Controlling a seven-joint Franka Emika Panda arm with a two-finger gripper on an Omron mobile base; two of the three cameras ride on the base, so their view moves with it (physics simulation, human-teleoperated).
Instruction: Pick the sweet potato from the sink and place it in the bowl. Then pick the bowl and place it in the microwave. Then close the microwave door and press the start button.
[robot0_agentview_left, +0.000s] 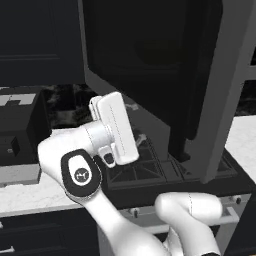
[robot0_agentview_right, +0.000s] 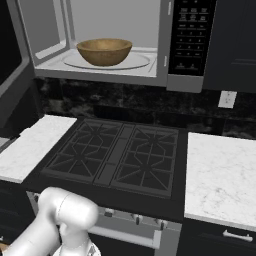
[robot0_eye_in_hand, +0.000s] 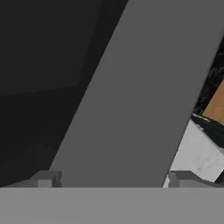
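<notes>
- Hand view, nearest first: the gripper has its two grey fingertips spread wide apart at 6 o'clock, released, nothing between them.
- Just beyond the tips, a broad flat grey frame band of the microwave door runs slantwise from 7 o'clock up to 1 o'clock; dark glass lies to its 9 o'clock side.
- At 4 o'clock in the hand view, a patch of white marbled counter; above it, at 3 o'clock, a small orange-brown patch, too cropped to identify.
- Left base view: the white arm's flat hand block sits near centre, pointed toward the wide grey-framed door with dark glass window, which stands swung open from 12 to 4 o'clock; whether the hand touches it cannot be told.
- Right base view, near: a black gas cooktop with dark grates at centre, white marble counters at 9 and 3 o'clock.
- Far, at 12 o'clock: the large grey-framed microwave with white interior stands open, dark control strip at 1 o'clock.
- The round light-brown wooden bowl sits inside the cavity on the white round plate.
- Sweet potato: not discernible inside the bowl from this angle.
</notes>
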